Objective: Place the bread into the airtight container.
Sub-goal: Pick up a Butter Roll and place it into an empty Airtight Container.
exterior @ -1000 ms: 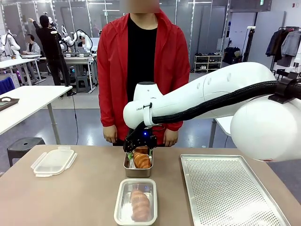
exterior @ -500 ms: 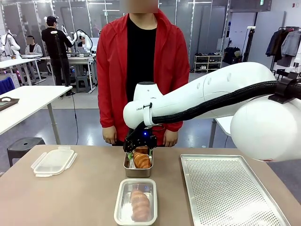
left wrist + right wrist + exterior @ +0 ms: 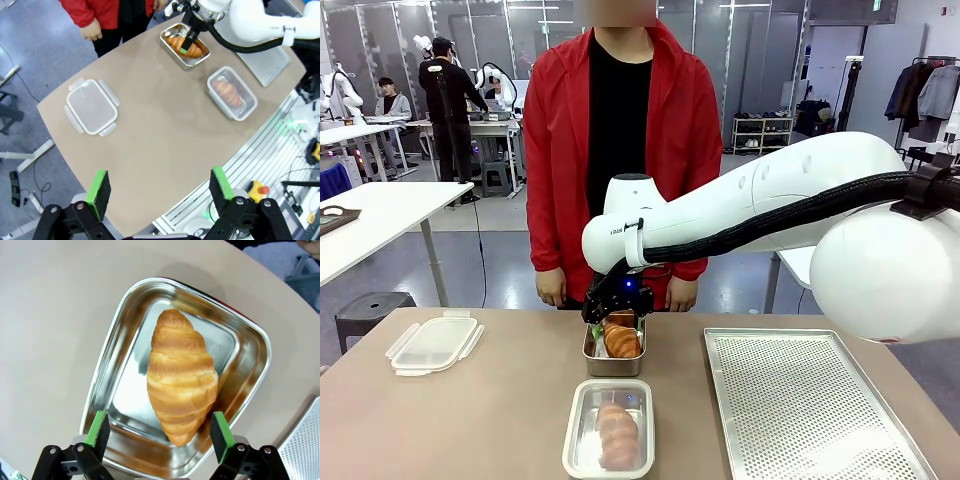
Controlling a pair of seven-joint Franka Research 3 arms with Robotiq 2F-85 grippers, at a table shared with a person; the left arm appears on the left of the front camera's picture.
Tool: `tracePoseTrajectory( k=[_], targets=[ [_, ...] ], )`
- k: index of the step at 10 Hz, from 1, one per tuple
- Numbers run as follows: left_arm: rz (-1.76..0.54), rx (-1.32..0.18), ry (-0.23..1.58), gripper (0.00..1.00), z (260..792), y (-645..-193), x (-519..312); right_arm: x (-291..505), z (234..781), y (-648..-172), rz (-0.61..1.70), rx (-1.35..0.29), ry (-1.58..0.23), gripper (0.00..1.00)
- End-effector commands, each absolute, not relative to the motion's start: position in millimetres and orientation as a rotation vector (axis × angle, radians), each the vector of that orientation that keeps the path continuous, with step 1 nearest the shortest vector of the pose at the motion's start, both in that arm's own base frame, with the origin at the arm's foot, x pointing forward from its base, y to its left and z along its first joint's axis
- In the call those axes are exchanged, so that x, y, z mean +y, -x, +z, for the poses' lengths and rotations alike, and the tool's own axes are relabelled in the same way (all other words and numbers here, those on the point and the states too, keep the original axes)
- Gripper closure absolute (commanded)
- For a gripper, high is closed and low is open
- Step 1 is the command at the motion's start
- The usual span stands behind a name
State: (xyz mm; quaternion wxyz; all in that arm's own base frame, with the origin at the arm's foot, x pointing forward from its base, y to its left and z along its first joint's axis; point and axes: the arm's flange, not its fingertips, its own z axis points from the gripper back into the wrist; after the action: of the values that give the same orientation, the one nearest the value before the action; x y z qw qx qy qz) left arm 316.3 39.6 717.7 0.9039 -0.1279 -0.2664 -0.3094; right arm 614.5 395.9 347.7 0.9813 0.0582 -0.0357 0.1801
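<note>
The right gripper (image 3: pixel 157 432) hangs spread wide just above the croissant (image 3: pixel 181 375), which lies diagonally in the steel tray (image 3: pixel 125 340) directly under its pads — not yet touched. The container (image 3: pixel 610 430) sits nearer the robot, already holding another croissant. The left gripper (image 3: pixel 159 185) is also spread, high over the worktop (image 3: pixel 150 135) and empty. Risk, as I judge it: the pads may close on the tapered tip, so the flaky bread slips or crushes — or a finger catches the tray rim.
</note>
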Motion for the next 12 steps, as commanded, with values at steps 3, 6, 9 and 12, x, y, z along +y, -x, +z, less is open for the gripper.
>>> tracePoseTrajectory(
  k=[3, 6, 9, 12],
  targets=[
    [-0.646, -0.551, 0.265, 0.00, 718, -316, 40, 319, 446, -567, 0.422, -0.079, -0.133, 0.00],
    [-0.646, -0.551, 0.265, 0.00, 718, -316, 40, 232, 527, -512, 0.489, -0.082, -0.202, 0.00],
    [-0.646, -0.551, 0.265, 0.00, 718, -316, 40, 136, 618, -432, 0.580, -0.140, -0.285, 0.00],
    [-0.646, -0.551, 0.265, 0.00, 718, -316, 40, 38, 694, -352, 0.578, -0.334, -0.244, 0.00]
  ],
)
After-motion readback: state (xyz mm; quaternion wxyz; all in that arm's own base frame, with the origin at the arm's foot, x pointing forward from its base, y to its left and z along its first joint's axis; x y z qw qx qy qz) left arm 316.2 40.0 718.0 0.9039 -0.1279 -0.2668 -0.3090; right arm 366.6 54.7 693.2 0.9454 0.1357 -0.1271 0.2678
